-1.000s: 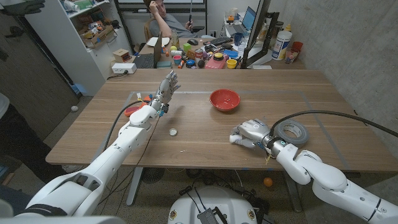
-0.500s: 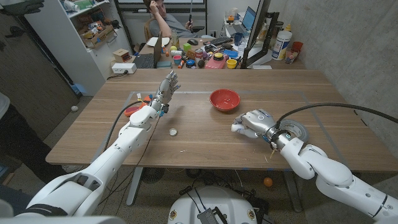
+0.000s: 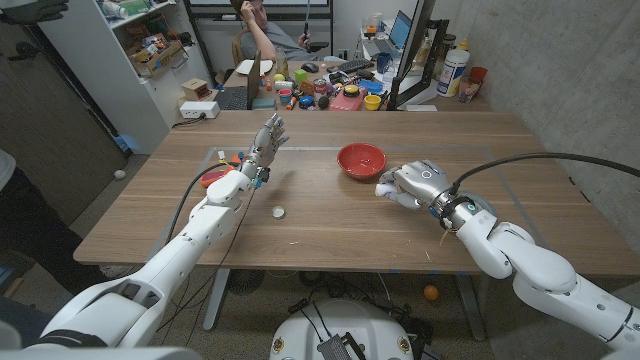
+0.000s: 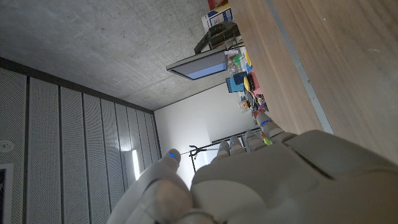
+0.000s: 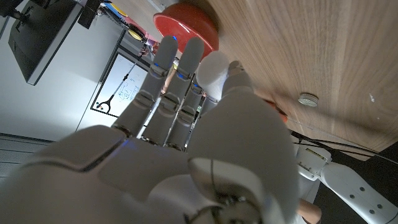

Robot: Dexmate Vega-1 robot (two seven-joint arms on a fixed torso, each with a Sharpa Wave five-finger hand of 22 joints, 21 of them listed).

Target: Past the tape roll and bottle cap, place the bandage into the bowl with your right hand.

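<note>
Moving across the table (image 3: 330, 225) toward the red bowl (image 3: 360, 160), the right hand (image 3: 415, 184) has left the spot beside the tape roll where it sat a second ago and now hangs just short of the bowl's near rim. Its fingers (image 3: 388, 190) are curled around a small white thing, the bandage (image 3: 384, 187), whose pale end pokes out on the bowl side of the fingers; in the right wrist view the same white bandage (image 5: 213, 68) shows between the fingers, with the bowl (image 5: 186, 22) just beyond the fingertips. One bowl is on the table, and what lies in it is too small to tell. The tape roll is hidden behind the right forearm now.

One bottle cap (image 3: 279, 211), small and white, lies on the wood well to the side of the right hand's fingers, between the two hands; it also appears in the right wrist view (image 5: 307, 99). The left hand (image 3: 267, 140) has not shifted: it is raised off the table with its fingers open and pointing forward, holding nothing, and the cap lies nearer the robot than those fingers. Just beside the left wrist a flat red-orange object (image 3: 214, 177) rests on the table. No writing or label can be read on any of these things.
</note>
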